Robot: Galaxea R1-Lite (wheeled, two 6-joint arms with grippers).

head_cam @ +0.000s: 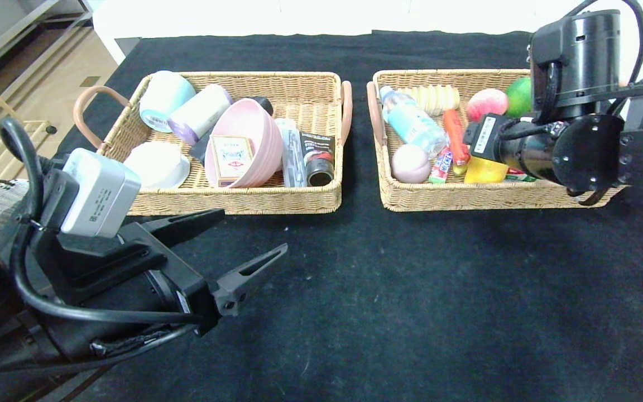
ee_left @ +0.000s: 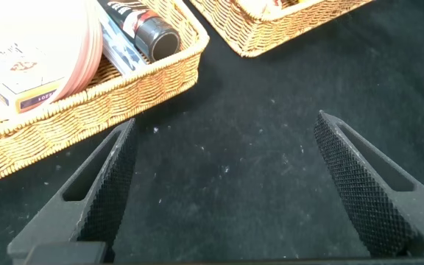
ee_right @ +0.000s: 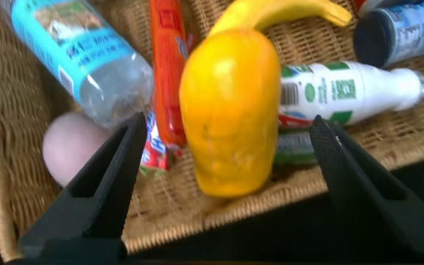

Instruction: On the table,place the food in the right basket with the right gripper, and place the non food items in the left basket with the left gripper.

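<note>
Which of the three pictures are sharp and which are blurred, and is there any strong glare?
Head view: mostly sharp, washed-out white glare along the far edge of the table. Left wrist view: crisp, lint on the cloth and the ridged pads of the left gripper show clearly. Right wrist view: softly blurred, the yellow fruit between the fingers of the right gripper looks smeared.

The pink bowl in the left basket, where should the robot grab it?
Probably by its upper rim. The pink bowl lies tipped on its side, opening facing the robot, with a card box inside. Come from above with the open left gripper, one finger each side of the rim.
</note>
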